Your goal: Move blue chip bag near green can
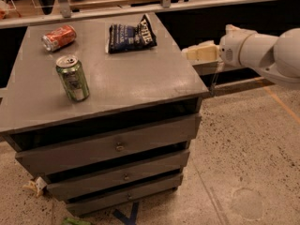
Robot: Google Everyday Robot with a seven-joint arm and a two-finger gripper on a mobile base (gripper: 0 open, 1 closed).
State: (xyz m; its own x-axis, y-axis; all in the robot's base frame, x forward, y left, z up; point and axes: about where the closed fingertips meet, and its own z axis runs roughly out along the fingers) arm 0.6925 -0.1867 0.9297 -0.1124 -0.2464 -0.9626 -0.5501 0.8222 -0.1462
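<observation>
The blue chip bag (130, 34) lies flat at the back of the grey cabinet top (122, 78), its black-and-white corner pointing right. The green can (73, 78) stands upright at the front left of the top. My gripper (191, 54), cream-coloured on a white arm, hangs just off the cabinet's right edge, level with the bag and well to its right. It holds nothing.
A red-orange soda can (58, 37) lies on its side at the back left. The cabinet has three drawers (117, 146) below. A railing and ledge (164, 3) run behind. Speckled floor (248, 163) lies to the right, with litter at the cabinet's foot.
</observation>
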